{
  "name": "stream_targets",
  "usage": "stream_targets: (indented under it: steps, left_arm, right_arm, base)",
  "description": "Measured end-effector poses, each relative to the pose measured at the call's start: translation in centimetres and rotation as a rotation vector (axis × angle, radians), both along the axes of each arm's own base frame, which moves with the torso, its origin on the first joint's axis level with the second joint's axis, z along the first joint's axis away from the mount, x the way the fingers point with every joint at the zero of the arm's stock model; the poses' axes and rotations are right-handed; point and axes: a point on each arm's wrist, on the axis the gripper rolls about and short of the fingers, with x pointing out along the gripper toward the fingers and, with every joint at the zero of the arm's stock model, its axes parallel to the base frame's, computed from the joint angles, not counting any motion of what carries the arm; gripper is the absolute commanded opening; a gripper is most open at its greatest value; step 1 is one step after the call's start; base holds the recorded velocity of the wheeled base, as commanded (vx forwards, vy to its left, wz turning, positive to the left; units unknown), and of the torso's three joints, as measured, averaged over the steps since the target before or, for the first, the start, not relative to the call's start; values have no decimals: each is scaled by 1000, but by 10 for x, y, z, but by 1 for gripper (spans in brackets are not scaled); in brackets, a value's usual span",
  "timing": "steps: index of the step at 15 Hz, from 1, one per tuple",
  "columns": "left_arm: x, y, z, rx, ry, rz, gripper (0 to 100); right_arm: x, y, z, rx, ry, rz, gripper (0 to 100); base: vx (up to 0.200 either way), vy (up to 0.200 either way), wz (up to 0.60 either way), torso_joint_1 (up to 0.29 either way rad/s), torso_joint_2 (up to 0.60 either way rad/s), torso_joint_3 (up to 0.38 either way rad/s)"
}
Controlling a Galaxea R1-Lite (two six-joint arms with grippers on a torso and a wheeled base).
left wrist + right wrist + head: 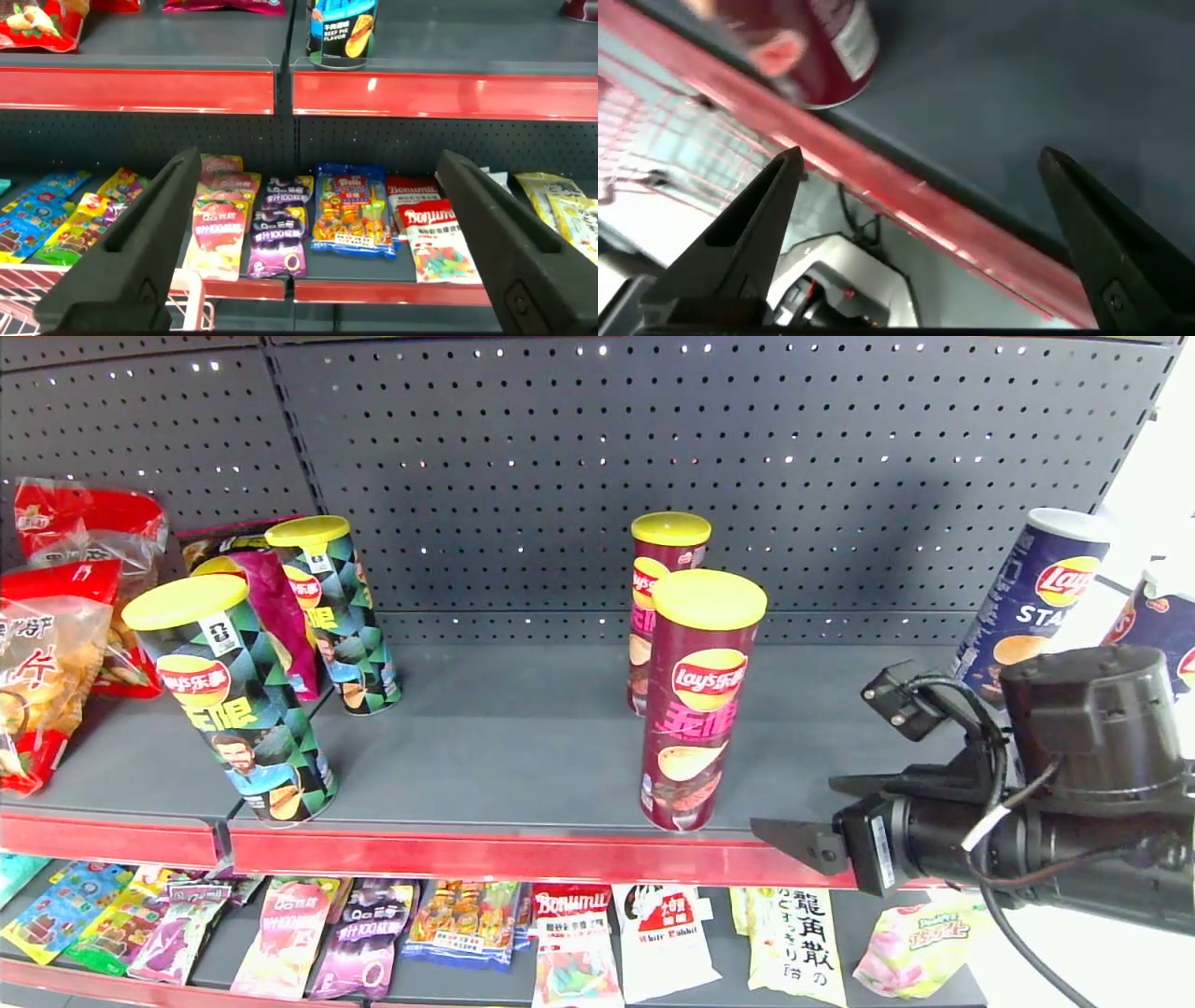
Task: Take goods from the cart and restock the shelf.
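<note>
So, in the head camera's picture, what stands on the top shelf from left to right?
Red snack bags → front green can → rear green can → rear maroon can → front maroon can → blue can → second blue can at the edge.

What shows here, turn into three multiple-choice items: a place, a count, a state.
1. Where is the front maroon can? A lower shelf; B the shelf's front edge; C against the back panel.
2. How many green-patterned cans? A two; B four; C none.
3. The right pincer is: A shut on a can; B open, empty; C shut on a bag.
Key: B, it stands just behind the red strip; A, one in front, one behind; B, it gapes wide, nothing between.
</note>
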Motion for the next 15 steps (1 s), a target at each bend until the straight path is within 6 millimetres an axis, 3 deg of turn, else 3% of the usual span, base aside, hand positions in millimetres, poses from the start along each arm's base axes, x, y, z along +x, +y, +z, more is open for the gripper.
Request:
stream_targets:
  steps: [6,15]
  left_arm:
    - [0,0,0,0,0,0,100]
    - [0,0,0,0,0,0,100]
  right_arm:
    - [37,12,5,-69,-59,-69,100]
    - [51,12,-6,-138,-79,-90,100]
  base:
    - [0,0,0,0,0,0]
    - [0,0,0,0,0,0]
